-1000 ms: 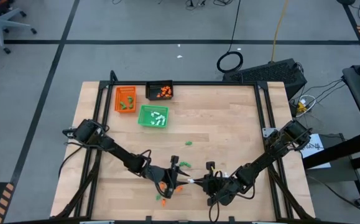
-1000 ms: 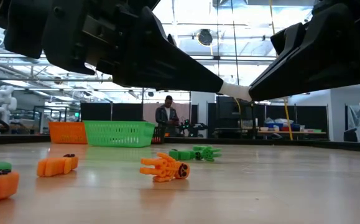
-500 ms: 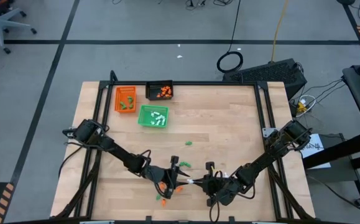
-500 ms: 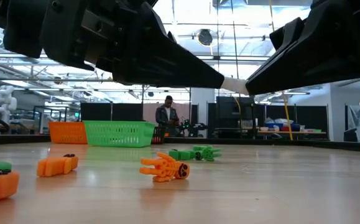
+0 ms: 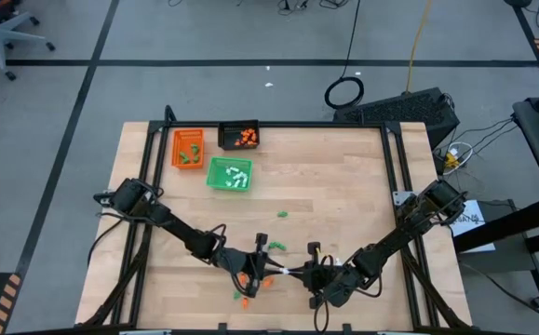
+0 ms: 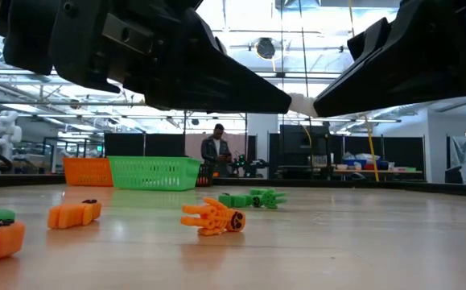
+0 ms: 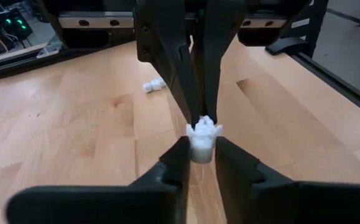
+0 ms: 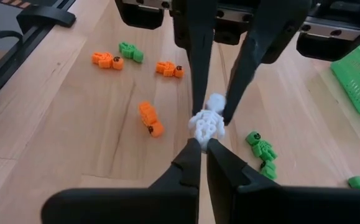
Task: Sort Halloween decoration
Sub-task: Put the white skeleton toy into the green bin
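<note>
White skeleton [image 8: 208, 122] gripped between both tools' fingertips.

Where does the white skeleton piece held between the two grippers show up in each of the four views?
High view: white skeleton piece near the table's front edge, between left gripper and right gripper.
Low view: white speck where the two dark grippers meet, above the table.
Left wrist view: centre, between that arm's fingers.
Right wrist view: centre, at its fingertips.
Shared landmark: green tray, also in low view.
</note>
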Robot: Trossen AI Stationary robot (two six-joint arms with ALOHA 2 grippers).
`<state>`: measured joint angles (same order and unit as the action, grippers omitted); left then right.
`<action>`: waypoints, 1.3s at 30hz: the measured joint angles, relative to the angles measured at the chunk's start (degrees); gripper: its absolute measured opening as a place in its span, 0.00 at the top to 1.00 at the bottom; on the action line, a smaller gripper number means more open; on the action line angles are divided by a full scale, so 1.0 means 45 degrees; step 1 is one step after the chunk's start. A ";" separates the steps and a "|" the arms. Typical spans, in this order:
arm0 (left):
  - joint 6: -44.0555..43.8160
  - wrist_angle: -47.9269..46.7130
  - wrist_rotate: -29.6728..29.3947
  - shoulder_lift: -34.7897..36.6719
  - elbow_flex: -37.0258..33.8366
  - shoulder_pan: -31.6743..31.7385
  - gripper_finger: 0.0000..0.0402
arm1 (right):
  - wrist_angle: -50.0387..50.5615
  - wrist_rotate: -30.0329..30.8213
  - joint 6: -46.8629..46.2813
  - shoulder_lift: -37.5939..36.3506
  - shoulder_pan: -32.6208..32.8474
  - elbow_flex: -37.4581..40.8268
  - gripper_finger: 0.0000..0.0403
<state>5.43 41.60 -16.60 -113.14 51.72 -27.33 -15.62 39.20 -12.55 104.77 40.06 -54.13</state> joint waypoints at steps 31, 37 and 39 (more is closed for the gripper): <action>0.6505 -0.3459 -0.0613 0.3658 -0.0010 -0.0489 0.95 | 0.2209 -0.0049 -0.1576 -0.0068 0.0116 0.0000 0.71; 0.9435 -0.3312 -0.1093 0.4595 -0.0005 -0.0851 0.95 | 0.2196 -0.0019 -0.1545 -0.0068 0.0096 0.0000 0.71; 1.0247 -0.3281 -0.1098 0.4749 -0.0008 -0.0942 0.95 | 0.2200 -0.0019 -0.1540 -0.0068 0.0096 0.0000 0.71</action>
<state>51.54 26.83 -21.54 -91.77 51.69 -31.57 -5.72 39.11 -19.48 104.47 40.49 -54.13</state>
